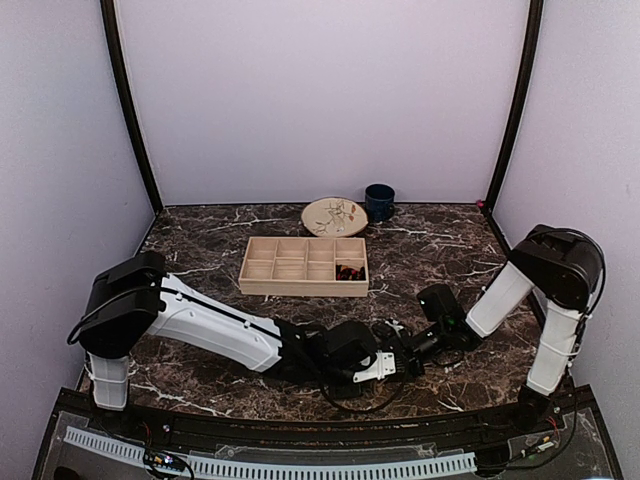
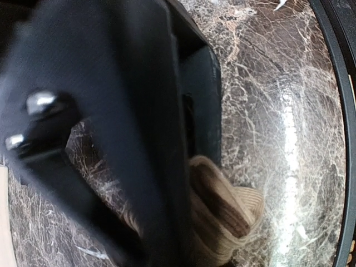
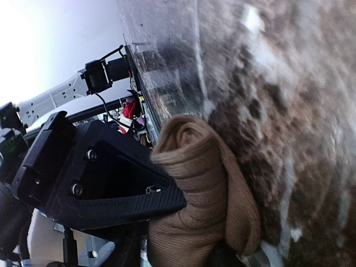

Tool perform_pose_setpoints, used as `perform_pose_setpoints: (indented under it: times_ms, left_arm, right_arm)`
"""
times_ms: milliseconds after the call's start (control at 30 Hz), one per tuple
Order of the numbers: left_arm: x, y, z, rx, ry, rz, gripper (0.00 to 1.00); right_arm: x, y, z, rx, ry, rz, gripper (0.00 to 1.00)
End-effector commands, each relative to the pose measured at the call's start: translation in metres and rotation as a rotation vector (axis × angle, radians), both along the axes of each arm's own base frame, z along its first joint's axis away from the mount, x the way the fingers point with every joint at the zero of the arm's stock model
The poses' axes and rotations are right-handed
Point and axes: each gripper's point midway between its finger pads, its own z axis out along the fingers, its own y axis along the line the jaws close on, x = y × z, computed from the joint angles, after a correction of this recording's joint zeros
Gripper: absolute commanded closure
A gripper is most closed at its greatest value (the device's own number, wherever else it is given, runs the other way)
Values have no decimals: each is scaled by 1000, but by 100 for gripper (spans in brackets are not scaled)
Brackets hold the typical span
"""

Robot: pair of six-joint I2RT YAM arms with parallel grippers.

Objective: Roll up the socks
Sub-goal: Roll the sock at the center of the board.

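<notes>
Top external view: both arms reach in low over the dark marbled surface (image 1: pixel 200 240) and meet close to its near edge, a little right of the middle. The left arm's fingers (image 1: pixel 390 362) and the right arm's fingers (image 1: pixel 413 347) are almost touching there. From above they hide whatever lies between them.

The wrist views show it. A tan-brown ribbed fabric sock (image 3: pixel 206 189) lies on the surface, gathered into a thick, loose bundle with one end curled over on itself. In the right wrist view a black finger (image 3: pixel 111 189) presses against its side. The left wrist view shows the same sock poking out from behind a broad, blurred black finger (image 2: pixel 128 111), with its ribbed cuff folded back. I cannot tell for either arm whether the fingers are clamped on the fabric or merely beside it, since the second finger of each pair is hidden or out of focus.

In the pale wooden compartment tray (image 1: pixel 262 283) at the middle of the surface, a small dark and red thing (image 1: pixel 349 270) sits in the near right compartment. It may be the patterned sock, but it is too small to be sure.

By my judgement the tan sock is partly rolled. The bundle looks slack and needs tightening or tucking, and it lies outside the tray.
</notes>
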Motion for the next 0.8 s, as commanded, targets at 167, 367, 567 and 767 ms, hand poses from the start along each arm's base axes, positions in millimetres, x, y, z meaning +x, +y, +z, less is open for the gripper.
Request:
perform_pose_setpoints:
  times_ms: [167,367,567,767]
  left_arm:
    - [-42,1,-62,104,248,-65,77]
    - [-46,3,-66,124,292,-42,78]
    - [-51,19,-76,169,326,-12,79]
    - [-46,28,-69,146,321,41,80]
  right_arm:
    - [-13,-30,-48,-312,14,-51,0]
    - [-10,-39,-48,-357,-19,-78,0]
    - [-9,-51,-56,-401,-16,-104,0]
    - [-3,-68,-65,-472,-37,-128,0]
